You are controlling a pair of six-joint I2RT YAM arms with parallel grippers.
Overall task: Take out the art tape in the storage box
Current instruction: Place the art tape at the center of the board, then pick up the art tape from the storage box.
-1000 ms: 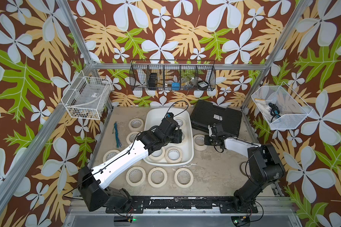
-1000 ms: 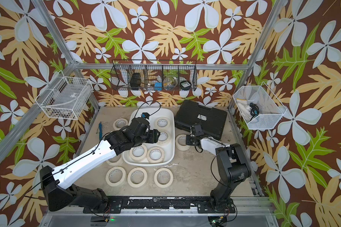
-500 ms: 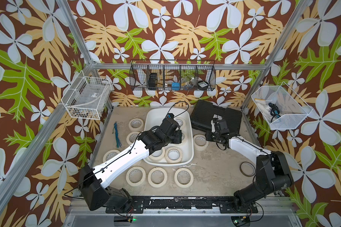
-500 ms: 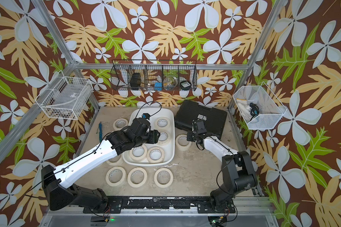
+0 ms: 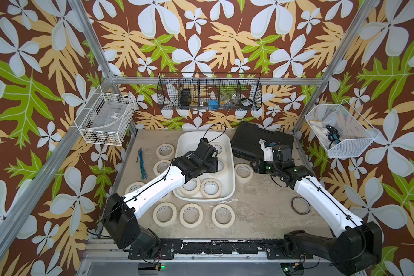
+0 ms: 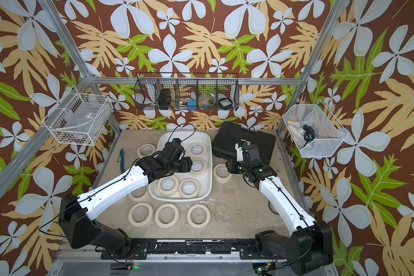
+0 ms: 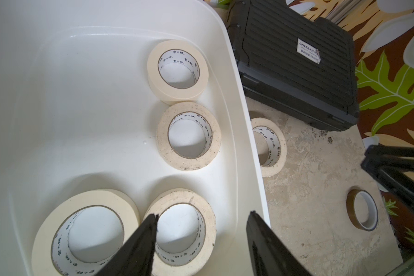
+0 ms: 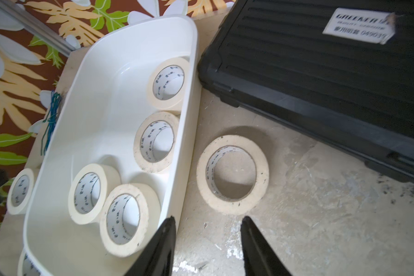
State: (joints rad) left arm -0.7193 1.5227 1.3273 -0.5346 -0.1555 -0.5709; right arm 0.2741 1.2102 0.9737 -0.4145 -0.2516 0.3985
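Observation:
The white storage box (image 5: 192,139) sits mid-table and holds several cream art tape rolls (image 7: 188,136). My left gripper (image 7: 202,215) hangs open inside the box. One fingertip is over the hole of a roll (image 7: 208,229) and the other is by the box's wall; nothing is gripped. In both top views it shows over the box's right half (image 5: 213,165) (image 6: 189,165). My right gripper (image 8: 207,218) is open above bare table just right of the box. A roll (image 8: 232,174) lies flat ahead of its tips, apart from them (image 5: 243,170).
More rolls lie on the table: three in front of the box (image 5: 191,215) and others to its left (image 5: 165,150). A black ribbed case (image 5: 261,143) lies at the back right. A thin brown ring (image 5: 300,205) lies by my right arm, and a blue-green cord (image 5: 142,162) at the left.
My right gripper has opened and let go of the roll beside the box, then drawn back from it. My left gripper has barely moved.

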